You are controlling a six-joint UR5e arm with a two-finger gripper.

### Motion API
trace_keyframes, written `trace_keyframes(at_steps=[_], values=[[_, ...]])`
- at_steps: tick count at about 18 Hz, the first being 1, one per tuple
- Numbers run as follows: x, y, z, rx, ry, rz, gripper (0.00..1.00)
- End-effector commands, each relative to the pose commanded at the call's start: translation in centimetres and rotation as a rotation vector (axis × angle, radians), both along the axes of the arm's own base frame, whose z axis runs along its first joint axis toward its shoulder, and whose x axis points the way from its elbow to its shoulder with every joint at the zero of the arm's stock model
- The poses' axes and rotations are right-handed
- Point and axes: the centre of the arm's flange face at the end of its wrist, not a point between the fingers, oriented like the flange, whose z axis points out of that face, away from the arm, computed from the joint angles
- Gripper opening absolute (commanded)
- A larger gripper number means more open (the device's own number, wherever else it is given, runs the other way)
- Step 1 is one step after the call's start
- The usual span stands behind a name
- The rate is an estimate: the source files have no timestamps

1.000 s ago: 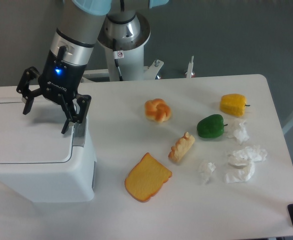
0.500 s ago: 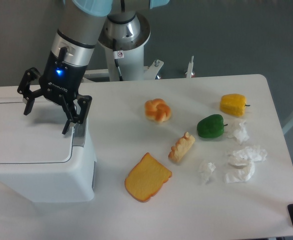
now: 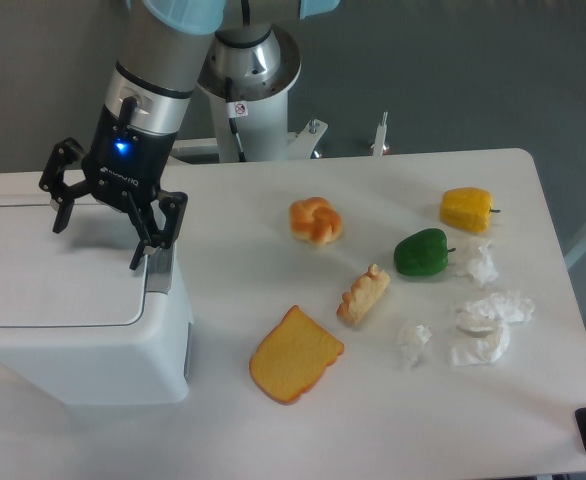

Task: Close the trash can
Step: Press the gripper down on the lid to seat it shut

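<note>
Since the earlier frames the gripper (image 3: 101,231) has crept a little to the right and slightly down over the bin (image 3: 78,305); nothing else on the table (image 3: 273,430) has shifted, and the lid (image 3: 58,265) lies as flat as it did before.

The bin sits at the far left of the table, its left side cut off by the picture edge. It is a boxy white container with rounded corners. Its lid is down and level, a thin seam tracing its outline on the top face. A grey latch tab (image 3: 159,272) sits at the lid's right edge, near the bin's right wall.

The arm comes down from the upper middle, leaning left, with a blue light glowing on the black wrist body. The gripper hangs above the lid's rear right part, its two black fingers spread wide apart and holding nothing. The right fingertip (image 3: 139,258) points down close to the latch tab; whether it touches the tab cannot be told.

To the right of the bin, well apart from it, lie a slice of toast (image 3: 295,355), a bun (image 3: 316,220), a pastry (image 3: 364,295), a green pepper (image 3: 421,252), a yellow pepper (image 3: 467,209) and crumpled tissues (image 3: 483,325).
</note>
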Motion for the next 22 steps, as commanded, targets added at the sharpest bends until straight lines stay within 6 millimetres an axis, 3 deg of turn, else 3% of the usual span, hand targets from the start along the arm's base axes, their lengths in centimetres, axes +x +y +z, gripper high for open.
trace_keyframes(at_steps=[22], values=[[-0.40,0.86,0.00,0.000,-0.023,0.023,1.00]])
